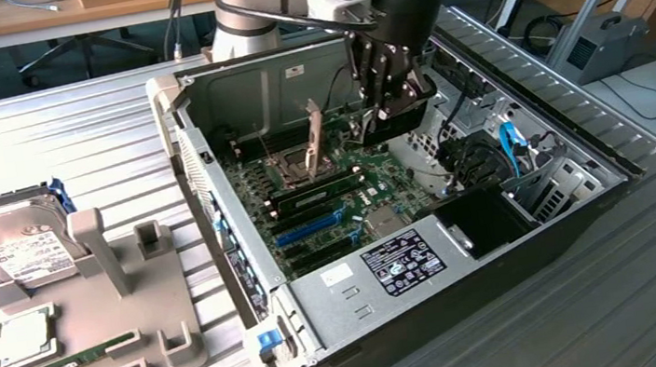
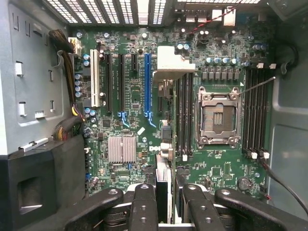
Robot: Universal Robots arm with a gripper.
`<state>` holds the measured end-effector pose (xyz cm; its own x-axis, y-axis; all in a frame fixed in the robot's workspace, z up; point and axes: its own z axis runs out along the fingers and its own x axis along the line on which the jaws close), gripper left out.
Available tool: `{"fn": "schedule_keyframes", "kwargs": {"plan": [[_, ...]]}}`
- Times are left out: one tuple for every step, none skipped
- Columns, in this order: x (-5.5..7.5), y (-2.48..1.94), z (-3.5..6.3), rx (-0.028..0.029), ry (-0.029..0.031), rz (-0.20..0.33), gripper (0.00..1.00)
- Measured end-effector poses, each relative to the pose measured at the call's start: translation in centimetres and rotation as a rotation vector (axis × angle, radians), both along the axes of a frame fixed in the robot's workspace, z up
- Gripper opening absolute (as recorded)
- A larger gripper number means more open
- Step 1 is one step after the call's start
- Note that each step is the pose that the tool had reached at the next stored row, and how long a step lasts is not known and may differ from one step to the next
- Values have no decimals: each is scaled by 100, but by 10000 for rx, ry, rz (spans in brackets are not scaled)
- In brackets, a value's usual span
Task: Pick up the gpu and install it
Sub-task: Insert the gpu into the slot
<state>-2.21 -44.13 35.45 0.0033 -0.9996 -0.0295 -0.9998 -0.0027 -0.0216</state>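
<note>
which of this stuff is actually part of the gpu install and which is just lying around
Job: gpu held edge-on in the gripper; motherboard; open computer case.

Lying about: hard drive, processor chip, memory stick, all on the grey holder beside the case.

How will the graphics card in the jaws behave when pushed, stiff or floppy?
Probably stiff: the graphics card is a flat board, held edge-on between the jaws. Likely fragile and light, being thin. Gripped on its flat faces, it might slip if pushed hard.
</note>
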Motion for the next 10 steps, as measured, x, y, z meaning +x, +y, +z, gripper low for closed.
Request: {"fn": "schedule_keyframes", "kwargs": {"plan": [[0,-4,0,0,0,0,26],[0,-7,-1,0,0,0,26],[0,-10,-1,-1,0,0,26],[0,-14,-1,-1,0,0,26],[0,-19,-2,0,0,0,26],[0,-22,-2,0,0,0,26],[0,-26,-2,0,0,0,26],[0,-30,-3,0,0,0,26],[0,-38,-3,0,0,1,26],[0,-46,-4,0,0,0,26]]}}
